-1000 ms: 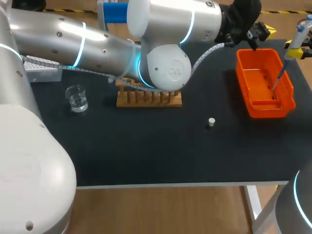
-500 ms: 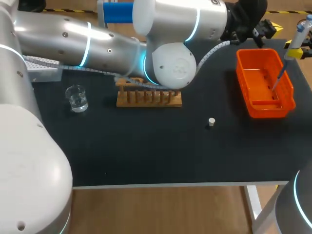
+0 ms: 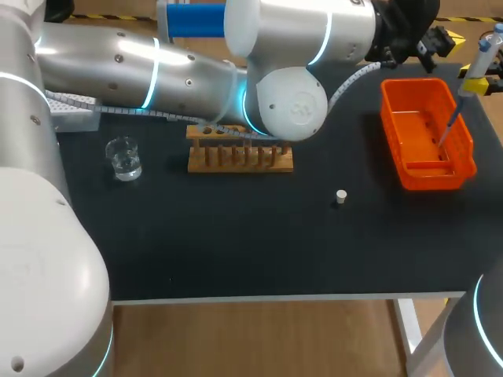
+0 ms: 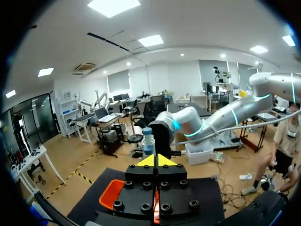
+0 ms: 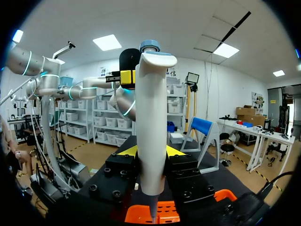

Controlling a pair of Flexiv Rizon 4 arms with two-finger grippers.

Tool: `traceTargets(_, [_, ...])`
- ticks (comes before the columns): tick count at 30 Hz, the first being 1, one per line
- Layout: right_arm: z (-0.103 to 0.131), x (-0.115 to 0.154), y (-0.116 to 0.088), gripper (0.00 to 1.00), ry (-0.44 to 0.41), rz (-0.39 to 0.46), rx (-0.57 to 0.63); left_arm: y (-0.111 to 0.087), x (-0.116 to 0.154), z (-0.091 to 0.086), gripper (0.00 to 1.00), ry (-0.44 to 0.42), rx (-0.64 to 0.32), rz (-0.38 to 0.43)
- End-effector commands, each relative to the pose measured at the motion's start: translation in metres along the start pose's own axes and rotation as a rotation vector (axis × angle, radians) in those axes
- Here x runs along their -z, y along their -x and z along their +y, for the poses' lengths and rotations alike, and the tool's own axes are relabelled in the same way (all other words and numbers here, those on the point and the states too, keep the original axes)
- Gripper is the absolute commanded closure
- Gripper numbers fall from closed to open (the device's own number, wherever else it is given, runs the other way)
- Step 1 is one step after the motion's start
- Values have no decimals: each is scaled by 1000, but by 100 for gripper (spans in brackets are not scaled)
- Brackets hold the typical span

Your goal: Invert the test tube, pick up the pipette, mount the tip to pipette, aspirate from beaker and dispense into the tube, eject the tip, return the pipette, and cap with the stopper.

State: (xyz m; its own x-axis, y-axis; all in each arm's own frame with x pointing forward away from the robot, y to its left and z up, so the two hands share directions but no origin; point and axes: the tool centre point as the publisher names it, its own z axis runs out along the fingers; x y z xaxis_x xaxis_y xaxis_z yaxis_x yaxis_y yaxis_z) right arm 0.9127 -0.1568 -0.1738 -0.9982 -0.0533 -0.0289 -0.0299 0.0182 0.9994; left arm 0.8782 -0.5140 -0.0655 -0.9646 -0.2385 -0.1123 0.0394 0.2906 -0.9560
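Observation:
My right gripper (image 3: 476, 76) is shut on the white pipette (image 3: 481, 49) at the table's far right, and the pipette's thin tip (image 3: 446, 129) points down into the orange bin (image 3: 464, 161). In the right wrist view the pipette (image 5: 150, 127) stands upright between the yellow fingertips (image 5: 127, 151). My left arm stretches across the back of the table, and its gripper (image 3: 438, 36) is shut and empty just behind the bin. The left gripper (image 4: 157, 160) faces the pipette's top (image 4: 147, 140). A beaker (image 3: 123, 157), a wooden rack (image 3: 240, 157) and a white stopper (image 3: 340, 196) stand on the mat. No test tube shows.
A white tip box (image 3: 67, 111) sits at the back left, partly under my left arm. The left arm's elbow hangs over the rack's back row. Open black mat lies in front of the rack and around the stopper.
My left arm has moved slightly further right, keeping its gripper just behind the bin. The right arm and pipette have stayed put.

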Motion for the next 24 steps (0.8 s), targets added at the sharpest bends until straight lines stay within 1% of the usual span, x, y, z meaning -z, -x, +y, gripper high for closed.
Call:
traceTargets(1, [0, 2, 1, 100, -1, 6, -1, 7, -7, 3, 100, -90, 1, 66])
traceTargets(10, [0, 2, 1, 100, -1, 6, -1, 10, -16, -2, 100, -121, 12, 76])
traceTargets(14, [0, 2, 1, 100, -1, 6, -1, 9, -20, -4, 100, -120, 16, 92])
traceTargets(15, [0, 2, 1, 100, -1, 6, -1, 9, -21, -4, 100, -108, 22, 92])
traceTargets(24, [0, 2, 1, 100, -1, 6, -1, 9, -21, -4, 100, -108, 22, 92])
